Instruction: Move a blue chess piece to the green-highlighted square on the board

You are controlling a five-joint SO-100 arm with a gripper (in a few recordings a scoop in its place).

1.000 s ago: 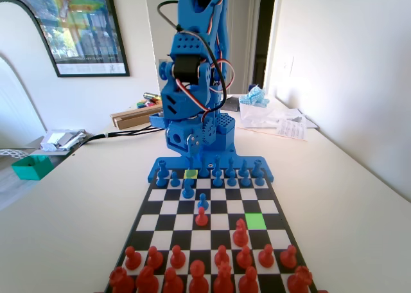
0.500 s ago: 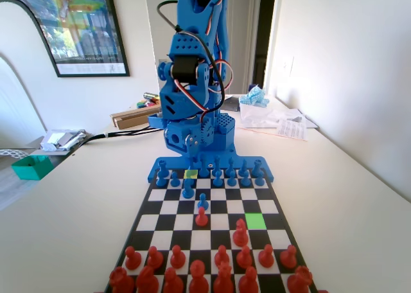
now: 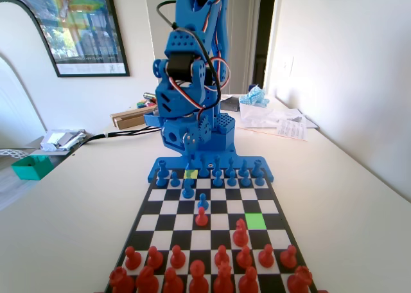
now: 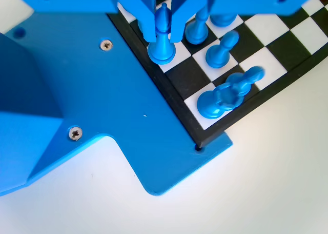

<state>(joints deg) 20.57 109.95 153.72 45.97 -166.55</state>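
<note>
- Down at the arm's end of the board (image 3: 212, 206), the gripper (image 4: 163, 36) is low over the back row, and in the wrist view its two jaws stand either side of a blue chess piece (image 4: 162, 39) that sits on a white square right by the board's black rim
- The jaws are shut with the piece's neck between them, so I'd call the tool clamped on the piece rather than open, and the piece's base looks flat on its square
- Other blue pieces (image 4: 221, 49) stand just beside it along the same edge, one more at the board's corner (image 4: 228, 93), so the space around the chosen piece is tight
- The green-highlighted square (image 3: 255, 221) is well away from the gripper, several rows toward the red side and to the right in the fixed view, with a red piece (image 3: 241, 232) just beside its left edge
- A paler yellow-green square (image 3: 191, 174) lies in the blue back rows, near the arm's base
- My reading: this is the grasp step, with the carry not begun
- Next it needs to lift straight up clear of the neighbours, then travel across and set down without knocking that red piece
</note>
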